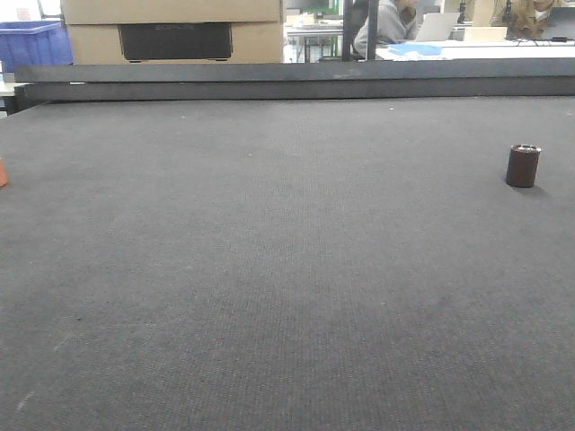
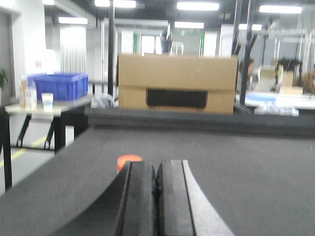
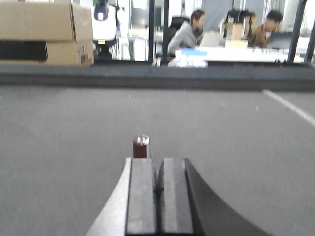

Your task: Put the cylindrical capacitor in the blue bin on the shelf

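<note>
Dark rubber pads fill the bottom of both wrist views. We see the left claw (image 2: 156, 169) clenched, its pads pressed together with nothing between them, and the right claw (image 3: 159, 167) clenched likewise on nothing.

Just above the right claw's tips, near the centre of that frame, the cylindrical capacitor (image 3: 141, 146) stands upright on the grey felt tabletop (image 3: 59, 128), apart from the pads. In the front view we find it at the right edge of the frame, a maroon cylinder with its paler rim on top, casting a small shadow.

An orange-red object (image 2: 129, 161) peeks out just above the left claw's tips. In the front view the left edge of the frame cuts it off, well apart from the capacitor.

Beyond the tabletop's far edge, in the upper left of the front view, a cardboard box (image 1: 171, 31) stands with a blue crate (image 1: 31, 45) to its left. A person in grey (image 3: 184, 37) and another in brown (image 3: 266, 27) sit at desks in the upper right of the right wrist view.
</note>
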`<state>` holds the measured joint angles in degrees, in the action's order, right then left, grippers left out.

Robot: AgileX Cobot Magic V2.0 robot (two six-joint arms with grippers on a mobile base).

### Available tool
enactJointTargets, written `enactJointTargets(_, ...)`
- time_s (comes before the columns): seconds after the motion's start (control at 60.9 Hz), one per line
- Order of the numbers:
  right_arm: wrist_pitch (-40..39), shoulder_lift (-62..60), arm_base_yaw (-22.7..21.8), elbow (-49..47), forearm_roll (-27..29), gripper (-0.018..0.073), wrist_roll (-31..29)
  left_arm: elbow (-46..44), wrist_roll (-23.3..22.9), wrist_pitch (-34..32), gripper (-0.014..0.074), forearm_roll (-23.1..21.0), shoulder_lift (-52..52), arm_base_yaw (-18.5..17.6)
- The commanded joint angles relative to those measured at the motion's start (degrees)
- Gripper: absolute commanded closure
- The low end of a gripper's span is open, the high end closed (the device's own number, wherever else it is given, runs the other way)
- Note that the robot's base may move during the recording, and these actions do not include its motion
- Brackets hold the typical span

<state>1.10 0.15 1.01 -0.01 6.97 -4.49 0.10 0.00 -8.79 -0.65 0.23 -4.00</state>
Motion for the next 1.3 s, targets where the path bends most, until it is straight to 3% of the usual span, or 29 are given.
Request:
enactJointTargets(0.0,-6.86,-0.15,0.14,0.01,0.23,0.0719,-0.06,-0.10,0.00,-4.11,0.0707,-0.23,-0.23,0.08)
enactJointTargets(0.066,-9.38,-0.15,0.14,0.01,1.12,0.0719,-0.06,-0.90,0.00,-3.91,0.0707,-0.23,-0.23,0.08)
enactJointTargets(0.181,-7.24,-0.15,0.14,-5.99,3.50,0.0719,-0.06,-6.46,0.00,0.03,0.0707,-0.23,-0.23,0.08)
enactJointTargets(0.394,5.92,2.43,0.14,-23.82,3.40,0.0719,-0.06,-23.06,0.00,19.74,0.0699,-0.23,3.93,0.08)
enactJointTargets(0.542,7.44,10.09,0.14,-30.41,3.29,0.0719,-0.06,-31.64,0.00,26.98,0.0524,-0.23,12.09,0.08)
enactJointTargets(0.673,7.72,17.45,0.14,-32.06,3.29,0.0719,-0.06,-34.61,0.00,27.48,0.0284,-0.23,18.35,0.08)
enactJointTargets(0.755,7.55,21.62,0.14,-32.06,3.29,0.0719,-0.06,-35.21,0.00,27.39,0.0180,-0.23,21.31,0.08)
enactJointTargets(0.985,6.07,32.73,0.14,-32.06,3.29,0.0709,-0.06,-35.21,0.00,27.36,0.0153,-0.23,23.36,-1.58)
enactJointTargets(1.084,4.23,36.61,0.14,-32.06,3.29,0.0533,-0.06,-35.21,0.00,27.26,0.0153,-0.23,23.47,-2.10)
enactJointTargets(1.232,1.41,41.17,0.14,-32.06,3.29,0.0048,-0.06,-35.21,0.00,27.26,0.0153,-0.23,23.47,-2.10)
enactJointTargets(1.281,1.41,42.36,0.14,-32.06,3.29,-0.0016,-0.06,-35.21,0.00,27.26,0.0153,-0.23,23.47,-2.10)
